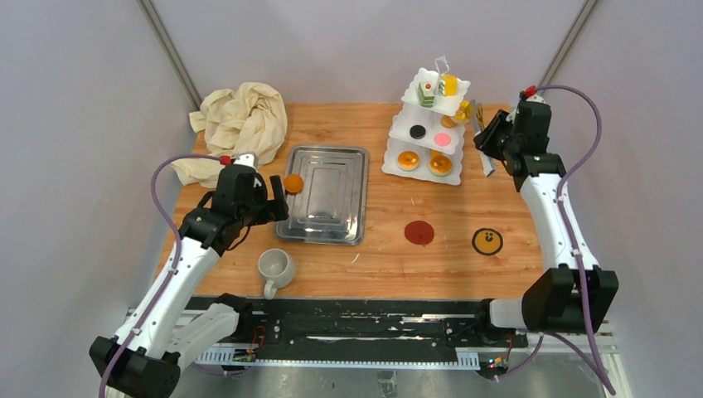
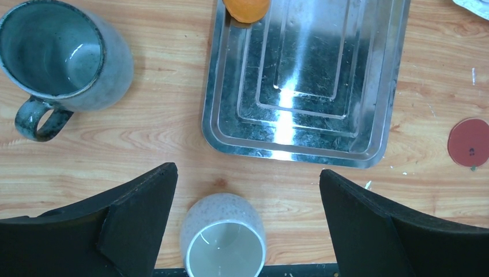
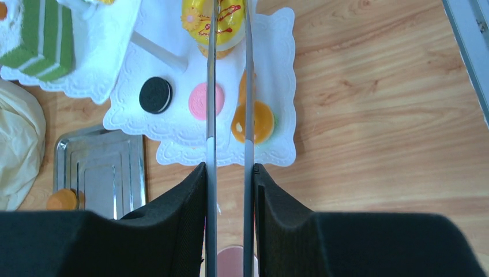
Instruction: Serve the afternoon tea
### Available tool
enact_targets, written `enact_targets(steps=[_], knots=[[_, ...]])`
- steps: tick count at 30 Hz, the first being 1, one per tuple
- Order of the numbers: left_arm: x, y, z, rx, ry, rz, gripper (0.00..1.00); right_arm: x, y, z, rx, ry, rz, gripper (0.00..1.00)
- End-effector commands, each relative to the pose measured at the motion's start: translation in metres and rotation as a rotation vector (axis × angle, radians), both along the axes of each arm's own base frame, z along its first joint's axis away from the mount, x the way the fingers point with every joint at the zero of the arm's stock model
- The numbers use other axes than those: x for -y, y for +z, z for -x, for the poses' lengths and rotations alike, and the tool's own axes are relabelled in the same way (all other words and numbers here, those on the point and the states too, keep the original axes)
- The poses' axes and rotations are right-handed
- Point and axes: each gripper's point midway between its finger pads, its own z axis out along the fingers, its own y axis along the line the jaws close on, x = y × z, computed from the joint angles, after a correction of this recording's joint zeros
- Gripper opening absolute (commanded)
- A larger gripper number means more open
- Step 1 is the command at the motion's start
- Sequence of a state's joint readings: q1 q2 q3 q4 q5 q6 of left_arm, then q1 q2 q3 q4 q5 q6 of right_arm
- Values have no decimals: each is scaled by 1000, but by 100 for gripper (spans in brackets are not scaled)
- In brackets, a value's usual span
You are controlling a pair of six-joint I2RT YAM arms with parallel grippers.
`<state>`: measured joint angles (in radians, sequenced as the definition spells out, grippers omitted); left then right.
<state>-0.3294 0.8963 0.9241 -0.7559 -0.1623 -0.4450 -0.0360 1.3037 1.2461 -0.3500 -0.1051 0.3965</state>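
The white three-tier stand (image 1: 396,162) stands at the back right with a green-layered cake (image 1: 426,94), black (image 1: 417,131) and pink (image 1: 443,139) cakes and two orange tarts (image 1: 407,159). My right gripper (image 1: 491,138) is shut on steel tongs (image 3: 211,86). The tong tips flank a yellow cake (image 3: 222,17) beside the stand's upper tiers. My left gripper (image 1: 278,196) is open and empty above the off-white mug (image 2: 224,236), which stands on the table. The grey mug (image 2: 57,57) stands to one side. An orange cake (image 1: 293,183) sits on the steel tray's left rim.
The shiny steel tray (image 1: 325,195) lies in the middle of the table. A crumpled cream cloth (image 1: 240,120) is at the back left. A red coaster (image 1: 419,233) and a black-and-yellow coaster (image 1: 487,241) lie at the front right.
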Motion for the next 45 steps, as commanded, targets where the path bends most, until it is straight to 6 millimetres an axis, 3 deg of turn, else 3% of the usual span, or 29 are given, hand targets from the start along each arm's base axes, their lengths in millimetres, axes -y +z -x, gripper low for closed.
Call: enact_targets(steps=[1,10,26,31,38,45], knots=[[-3,16,-12,53,16,-8,98,5,34,-34,130,-15,-19,1],[-9,14,-11,49,37,-36,98,-10,24,-69,140,43,-99,1],[-14,10,-7,40,52,-52,98,-50,-8,-90,95,188,-182,1],[-16,8,-5,36,57,-61,98,-59,-20,-92,62,222,-191,1],[-16,11,-6,41,57,-55,98,-68,-18,-91,67,268,-188,9],[-14,10,-5,38,54,-49,98,-70,-20,-81,58,288,-183,11]])
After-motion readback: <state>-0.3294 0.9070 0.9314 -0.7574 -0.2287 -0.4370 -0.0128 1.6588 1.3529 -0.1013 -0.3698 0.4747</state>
